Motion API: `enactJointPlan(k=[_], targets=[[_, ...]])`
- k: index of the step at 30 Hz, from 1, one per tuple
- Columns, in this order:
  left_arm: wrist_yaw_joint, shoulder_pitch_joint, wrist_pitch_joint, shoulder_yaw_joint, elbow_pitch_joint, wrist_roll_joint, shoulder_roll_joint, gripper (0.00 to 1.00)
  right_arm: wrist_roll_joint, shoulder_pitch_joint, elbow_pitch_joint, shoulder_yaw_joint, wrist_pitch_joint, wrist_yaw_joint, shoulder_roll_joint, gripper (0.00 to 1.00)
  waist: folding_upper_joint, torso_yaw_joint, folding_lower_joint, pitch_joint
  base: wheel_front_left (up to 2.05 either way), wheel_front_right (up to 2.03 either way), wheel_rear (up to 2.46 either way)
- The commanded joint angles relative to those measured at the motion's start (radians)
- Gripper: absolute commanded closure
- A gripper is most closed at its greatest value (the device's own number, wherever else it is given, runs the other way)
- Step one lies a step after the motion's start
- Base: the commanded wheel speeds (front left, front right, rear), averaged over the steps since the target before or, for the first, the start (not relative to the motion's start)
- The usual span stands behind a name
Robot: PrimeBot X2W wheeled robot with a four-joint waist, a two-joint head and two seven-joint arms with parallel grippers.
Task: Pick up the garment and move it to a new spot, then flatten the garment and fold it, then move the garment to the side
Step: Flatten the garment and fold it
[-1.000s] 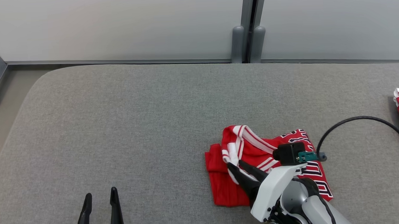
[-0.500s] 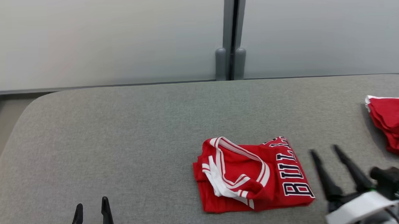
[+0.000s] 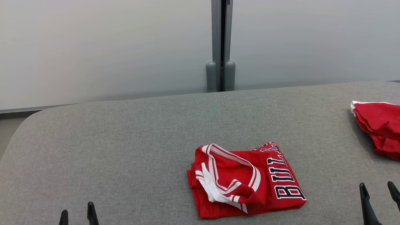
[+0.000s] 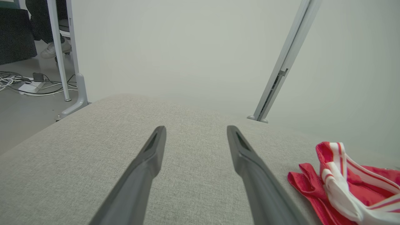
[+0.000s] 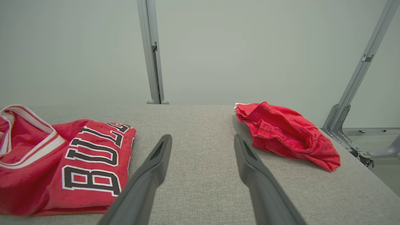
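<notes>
The garment (image 3: pixel 244 181) is a red jersey with white trim and dark lettering, folded into a small bundle on the grey padded table (image 3: pixel 137 138), right of centre. It also appears at the right edge of the left wrist view (image 4: pixel 347 190) and at the left of the right wrist view (image 5: pixel 62 156). My left gripper (image 3: pixel 76 215) stands open at the lower left, well left of the jersey, with nothing between its fingers. At the lower right my right gripper (image 3: pixel 377 189) is open too, empty, to the right of the jersey and apart from it.
A second red cloth bundle (image 3: pixel 385 134) lies at the table's right edge, seen also in the right wrist view (image 5: pixel 287 134). A pale wall with a grey post (image 3: pixel 220 42) runs behind the table. Floor and cables (image 4: pixel 28 84) lie beyond the left edge.
My right gripper let go of the jersey's collar, opened and drew back to the lower right. The camera tilted up, so the whole picture shifted. The jersey lies still.
</notes>
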Motion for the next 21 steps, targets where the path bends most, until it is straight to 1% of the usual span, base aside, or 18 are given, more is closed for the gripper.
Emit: enactJointPlan(k=[1,5,10,11,12,13,16,21], targets=[[-0.003,0.013,-0.001,0.008,0.001,0.005,0.004,0.0,-0.006,0.009,0.001,-0.009,-0.005,0.0,0.004,0.0,0.0,0.001,0.0,-0.001,0.0,0.0,0.0],[-0.009,0.008,-0.001,0.02,0.0,0.006,0.004,0.0,-0.011,-0.001,-0.013,-0.004,-0.005,0.0,0.024,0.0,0.0,0.003,0.0,0.002,0.0,0.0,0.0],[-0.013,-0.009,-0.001,0.015,-0.004,0.014,0.004,0.0,-0.015,-0.058,-0.036,0.059,-0.005,0.0,0.025,0.0,0.0,0.015,0.0,0.012,0.0,0.0,0.0],[-0.012,-0.012,-0.001,0.013,-0.006,0.014,0.004,0.0,-0.014,-0.074,-0.03,0.079,-0.005,0.0,0.024,0.55,0.0,0.019,0.0,0.015,0.0,0.0,0.0],[-0.014,-0.015,-0.001,0.01,-0.007,0.016,0.004,0.0,-0.017,-0.09,-0.013,0.103,-0.005,0.0,0.023,0.87,0.0,0.025,0.0,0.019,0.0,0.0,0.0],[-0.015,-0.018,-0.001,0.007,-0.008,0.017,0.004,0.0,-0.017,-0.111,0.005,0.132,-0.005,0.0,0.024,1.0,0.0,0.03,0.0,0.022,0.0,0.0,0.0],[-0.019,-0.027,-0.001,0.0,-0.012,0.02,0.004,0.0,-0.042,-0.184,0.091,0.208,-0.005,0.0,0.029,1.0,0.0,0.043,0.0,0.035,0.0,0.0,0.0],[-0.022,-0.032,-0.001,-0.012,-0.007,0.023,0.004,0.0,-0.068,-0.302,0.233,0.338,-0.005,0.0,0.059,1.0,0.0,0.068,0.0,0.06,0.0,0.0,0.0]])
